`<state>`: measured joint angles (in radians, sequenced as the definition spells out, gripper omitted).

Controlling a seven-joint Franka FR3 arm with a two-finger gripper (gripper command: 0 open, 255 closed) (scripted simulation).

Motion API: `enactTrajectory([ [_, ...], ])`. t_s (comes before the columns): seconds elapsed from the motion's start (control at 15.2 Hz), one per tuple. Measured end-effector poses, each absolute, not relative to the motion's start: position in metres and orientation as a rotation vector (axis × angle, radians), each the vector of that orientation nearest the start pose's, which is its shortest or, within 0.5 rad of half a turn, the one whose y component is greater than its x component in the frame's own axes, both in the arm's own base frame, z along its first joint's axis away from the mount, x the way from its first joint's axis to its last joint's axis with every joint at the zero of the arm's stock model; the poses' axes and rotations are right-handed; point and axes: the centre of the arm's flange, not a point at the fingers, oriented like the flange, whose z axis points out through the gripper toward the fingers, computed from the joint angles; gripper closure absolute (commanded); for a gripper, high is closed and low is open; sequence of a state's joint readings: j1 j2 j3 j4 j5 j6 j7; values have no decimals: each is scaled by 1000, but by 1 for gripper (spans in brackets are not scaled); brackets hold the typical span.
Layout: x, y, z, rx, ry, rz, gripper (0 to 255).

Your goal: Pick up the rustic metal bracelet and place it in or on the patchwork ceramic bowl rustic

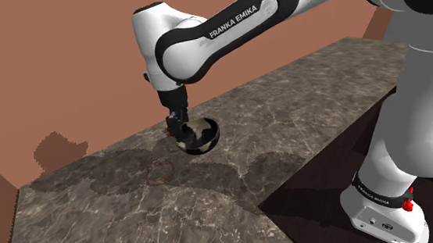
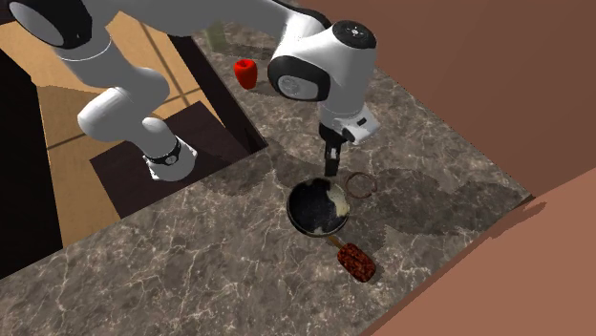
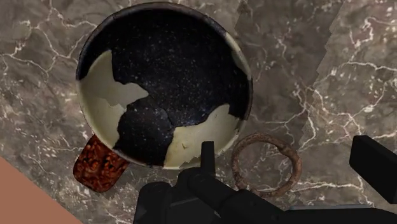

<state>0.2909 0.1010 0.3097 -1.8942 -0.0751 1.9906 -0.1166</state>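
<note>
The bowl (image 3: pixel 165 83) is black inside with cream patches and stands upright on the marble counter (image 3: pixel 51 57). A rusty brown bracelet (image 3: pixel 265 164) lies flat on the counter just beside the bowl's rim. My gripper (image 3: pixel 289 159) hangs open above it; the ring lies between the fingers (image 3: pixel 207 156), nearer the one by the bowl, and neither touches it. From the shoulder view the gripper (image 1: pixel 178 127) hovers at the bowl's (image 1: pixel 202 135) rim, with the bracelet (image 1: pixel 160 171) on the counter below. The second exterior view shows gripper (image 2: pixel 331 164), bowl (image 2: pixel 318 207) and bracelet (image 2: pixel 362 184).
A red-brown patterned oblong object (image 2: pixel 355 261) lies against the bowl on the side away from the bracelet. A red object (image 2: pixel 245 73) sits at the counter's far end. A brown wall (image 1: pixel 62 65) backs the counter, whose front edge (image 1: pixel 319 153) drops to a dark floor.
</note>
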Motion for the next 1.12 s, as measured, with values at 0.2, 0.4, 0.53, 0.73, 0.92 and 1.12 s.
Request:
enactTrajectory([
  [0.2, 488, 358, 442, -2920, -1243, -25, 0],
  [0.4, 491, 395, 431, -2878, -1326, -34, 0],
  [0.53, 494, 420, 420, -2849, -1380, -40, 0],
  [0.73, 493, 431, 411, -2835, -1405, -43, 0],
  [0.92, 494, 431, 394, -2833, -1408, -43, 0],
  [1.12, 494, 431, 380, -2833, -1409, -43, 0],
])
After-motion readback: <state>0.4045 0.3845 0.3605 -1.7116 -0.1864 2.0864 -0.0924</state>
